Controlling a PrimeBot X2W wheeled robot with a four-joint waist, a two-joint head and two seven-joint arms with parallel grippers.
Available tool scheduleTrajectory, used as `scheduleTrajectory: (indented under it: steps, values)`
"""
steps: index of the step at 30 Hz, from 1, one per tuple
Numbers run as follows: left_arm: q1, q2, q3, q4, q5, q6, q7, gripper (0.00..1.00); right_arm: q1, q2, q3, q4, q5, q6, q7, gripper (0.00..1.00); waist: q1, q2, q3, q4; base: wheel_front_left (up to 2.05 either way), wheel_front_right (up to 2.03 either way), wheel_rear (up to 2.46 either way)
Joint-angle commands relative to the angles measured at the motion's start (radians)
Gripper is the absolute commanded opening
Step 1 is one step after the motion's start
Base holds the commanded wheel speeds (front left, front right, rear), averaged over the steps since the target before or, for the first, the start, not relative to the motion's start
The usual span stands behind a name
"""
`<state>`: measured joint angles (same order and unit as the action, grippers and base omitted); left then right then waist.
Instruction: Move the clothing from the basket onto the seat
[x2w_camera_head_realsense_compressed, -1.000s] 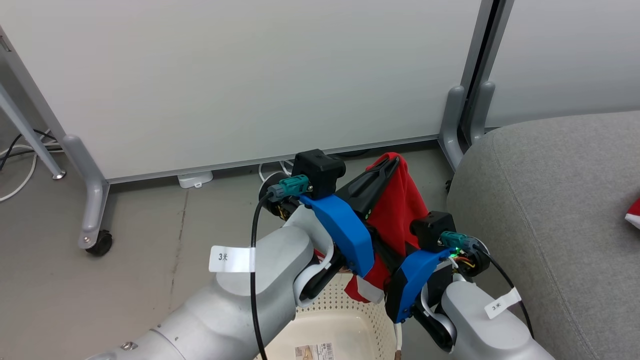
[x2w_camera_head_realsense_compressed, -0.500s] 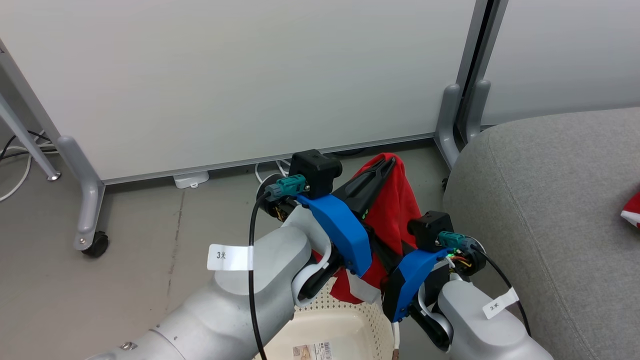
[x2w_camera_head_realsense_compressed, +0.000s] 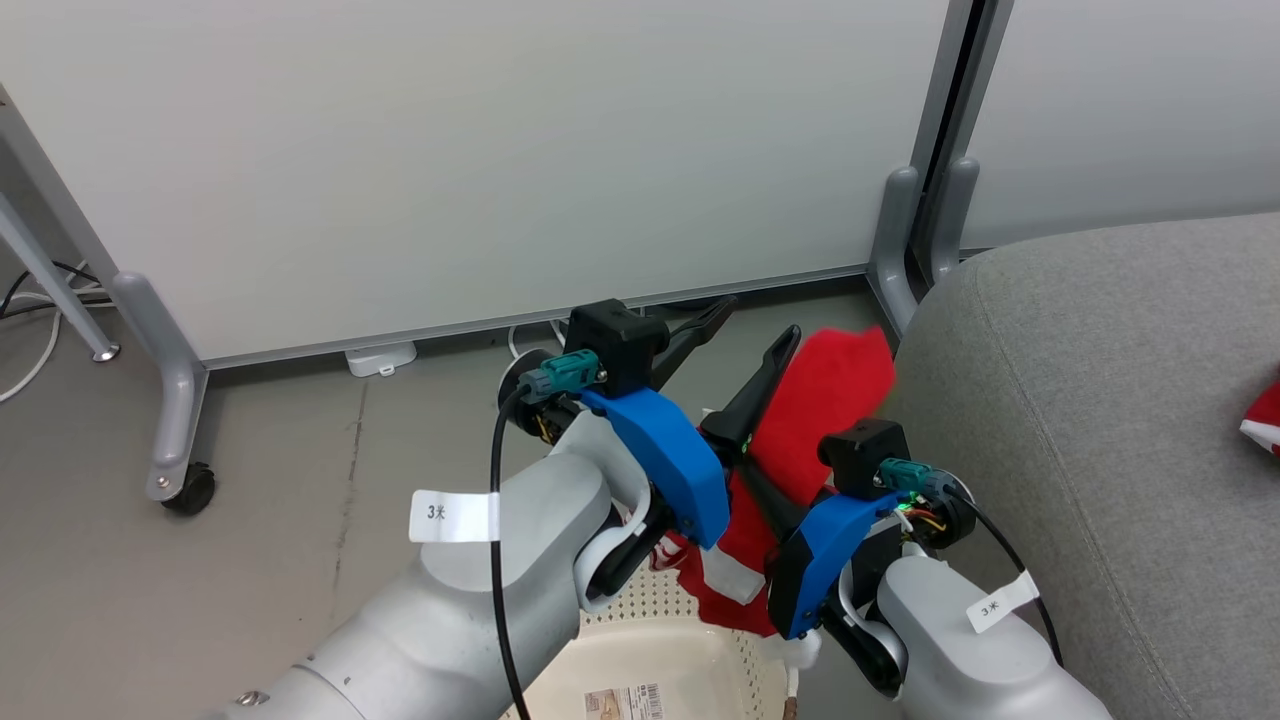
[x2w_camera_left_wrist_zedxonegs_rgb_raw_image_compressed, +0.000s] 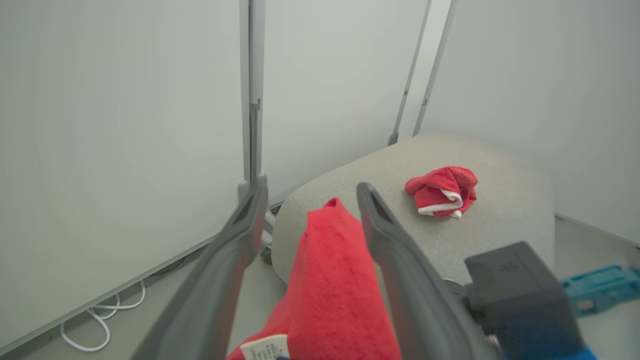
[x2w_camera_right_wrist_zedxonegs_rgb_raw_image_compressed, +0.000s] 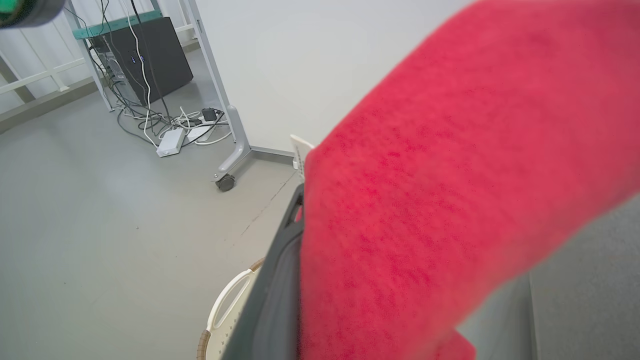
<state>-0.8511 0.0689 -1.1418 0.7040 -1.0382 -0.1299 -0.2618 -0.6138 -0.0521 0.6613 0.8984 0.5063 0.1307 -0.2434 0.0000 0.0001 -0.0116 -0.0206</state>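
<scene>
One piece of the red clothing (x2w_camera_head_realsense_compressed: 830, 400) hangs above the cream basket (x2w_camera_head_realsense_compressed: 660, 650), its top leaning toward the edge of the grey seat (x2w_camera_head_realsense_compressed: 1100, 400). My left gripper (x2w_camera_head_realsense_compressed: 762, 318) stands open beside it; in the left wrist view the cloth (x2w_camera_left_wrist_zedxonegs_rgb_raw_image_compressed: 330, 280) rises between the spread fingers (x2w_camera_left_wrist_zedxonegs_rgb_raw_image_compressed: 235, 250) without being pinched. My right gripper (x2w_camera_head_realsense_compressed: 765, 490) is shut on the lower part of this cloth, and red fabric (x2w_camera_right_wrist_zedxonegs_rgb_raw_image_compressed: 450, 200) drapes over its dark finger (x2w_camera_right_wrist_zedxonegs_rgb_raw_image_compressed: 280, 285). A second red piece (x2w_camera_left_wrist_zedxonegs_rgb_raw_image_compressed: 442, 192) lies crumpled on the seat (x2w_camera_left_wrist_zedxonegs_rgb_raw_image_compressed: 500, 235).
White partition panels on grey wheeled legs (x2w_camera_head_realsense_compressed: 170, 400) stand behind the basket, one post (x2w_camera_head_realsense_compressed: 900, 240) right at the seat's corner. Cables (x2w_camera_head_realsense_compressed: 30, 330) lie on the grey floor at the left. A black cabinet (x2w_camera_right_wrist_zedxonegs_rgb_raw_image_compressed: 145, 55) with cords sits farther off.
My left gripper has opened and let go of the red cloth. The freed top of the cloth has swung right toward the seat. The right gripper keeps its hold.
</scene>
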Motion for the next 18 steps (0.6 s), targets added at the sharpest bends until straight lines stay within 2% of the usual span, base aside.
scheduleTrajectory:
  steps: [1, 7, 18]
  values:
    - [0.018, 0.003, 0.010, 0.005, 0.009, -0.001, -0.005, 1.00, -0.022, 0.002, 0.002, 0.004, 0.005, 0.000, -0.009, 0.00, 0.0000, -0.0001, 0.000, 0.000, 0.00, 0.00, 0.00]
    - [0.067, 0.024, 0.085, -0.005, 0.069, -0.001, -0.005, 1.00, -0.025, 0.003, -0.004, 0.010, 0.007, 0.000, -0.015, 0.00, 0.0000, -0.0001, 0.003, 0.002, 0.00, 0.00, 0.00]
    - [0.319, 0.087, 0.358, -0.148, 0.313, 0.000, -0.005, 1.00, -0.018, -0.009, -0.041, -0.004, -0.009, 0.000, -0.022, 0.00, 0.0000, -0.0001, 0.016, 0.011, 0.00, 0.00, 0.00]
